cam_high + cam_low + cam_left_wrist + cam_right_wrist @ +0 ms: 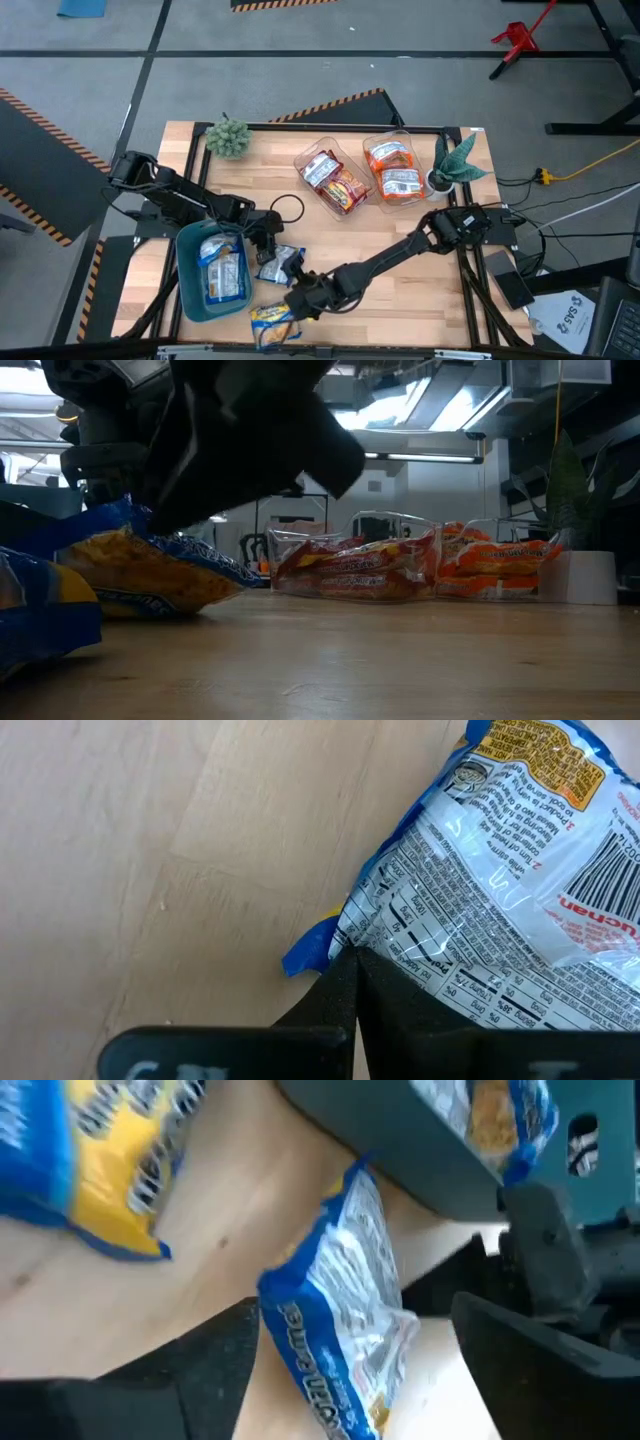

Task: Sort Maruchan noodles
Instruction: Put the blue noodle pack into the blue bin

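Left gripper [265,243] jaws clamped on a blue noodle packet [278,264] beside the blue bin [186,285] | right gripper [300,300] jaws spread around that packet | surface [420,290]

In the low view a dark arm [230,440] blurs close up, hiding the worktop's [400,660] left rear; the blue packet [40,615] is cropped.

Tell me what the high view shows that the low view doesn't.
Only the high view shows the blue bin with packets inside, the small green plant, both arms, and the left pincer and right pincer beside a blue packet. Only the low view shows the room behind the table, with its ceiling lights. Both show the two clear trays, one holding red packets, one orange packets, and a yellow-and-blue packet.
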`<act>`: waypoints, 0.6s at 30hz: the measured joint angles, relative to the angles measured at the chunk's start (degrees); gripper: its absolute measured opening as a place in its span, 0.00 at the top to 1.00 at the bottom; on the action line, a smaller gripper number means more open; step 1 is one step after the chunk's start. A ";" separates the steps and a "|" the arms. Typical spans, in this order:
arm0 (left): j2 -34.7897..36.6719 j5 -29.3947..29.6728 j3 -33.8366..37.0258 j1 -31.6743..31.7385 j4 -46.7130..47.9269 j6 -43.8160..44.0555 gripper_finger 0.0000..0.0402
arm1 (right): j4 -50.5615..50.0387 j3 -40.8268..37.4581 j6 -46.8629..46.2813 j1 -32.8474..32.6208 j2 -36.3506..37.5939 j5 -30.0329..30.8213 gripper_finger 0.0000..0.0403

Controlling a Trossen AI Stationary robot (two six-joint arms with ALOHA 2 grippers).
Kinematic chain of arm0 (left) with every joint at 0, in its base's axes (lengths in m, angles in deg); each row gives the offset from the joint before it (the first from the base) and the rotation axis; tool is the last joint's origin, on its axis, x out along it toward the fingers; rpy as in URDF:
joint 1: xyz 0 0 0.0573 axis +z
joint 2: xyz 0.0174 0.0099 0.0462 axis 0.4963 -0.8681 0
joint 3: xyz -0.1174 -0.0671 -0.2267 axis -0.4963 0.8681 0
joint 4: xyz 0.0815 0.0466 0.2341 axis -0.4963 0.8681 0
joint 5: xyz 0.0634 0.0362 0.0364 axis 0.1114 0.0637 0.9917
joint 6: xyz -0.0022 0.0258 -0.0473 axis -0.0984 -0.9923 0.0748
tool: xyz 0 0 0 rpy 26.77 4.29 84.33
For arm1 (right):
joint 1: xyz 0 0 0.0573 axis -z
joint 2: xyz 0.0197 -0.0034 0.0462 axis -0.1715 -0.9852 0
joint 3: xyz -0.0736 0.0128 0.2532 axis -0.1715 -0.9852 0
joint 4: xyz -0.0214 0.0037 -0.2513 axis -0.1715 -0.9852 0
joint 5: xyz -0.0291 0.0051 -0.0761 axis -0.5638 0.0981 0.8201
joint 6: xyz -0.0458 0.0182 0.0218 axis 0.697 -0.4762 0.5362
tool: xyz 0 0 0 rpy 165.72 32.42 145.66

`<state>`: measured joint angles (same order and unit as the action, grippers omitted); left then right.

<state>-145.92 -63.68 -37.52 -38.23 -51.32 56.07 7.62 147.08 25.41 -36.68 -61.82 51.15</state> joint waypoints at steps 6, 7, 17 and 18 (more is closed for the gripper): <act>0.02 0.09 0.00 0.00 0.05 -0.02 1.00 | 1.86 0.00 -0.87 1.07 -0.85 -3.39 0.16; 0.02 0.15 0.00 0.00 0.05 -0.02 1.00 | 2.46 0.00 -0.73 1.13 -1.48 -3.59 0.16; 0.04 0.39 0.00 0.00 -0.10 -0.04 1.00 | 8.59 -0.10 2.90 1.80 -5.78 1.88 0.17; 0.04 0.34 0.00 0.00 -0.10 -0.04 1.00 | 8.88 -0.10 2.81 1.84 -5.90 3.13 0.17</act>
<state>-145.88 -63.34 -37.52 -38.23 -51.42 56.03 16.50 146.98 28.21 -34.85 -67.71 54.28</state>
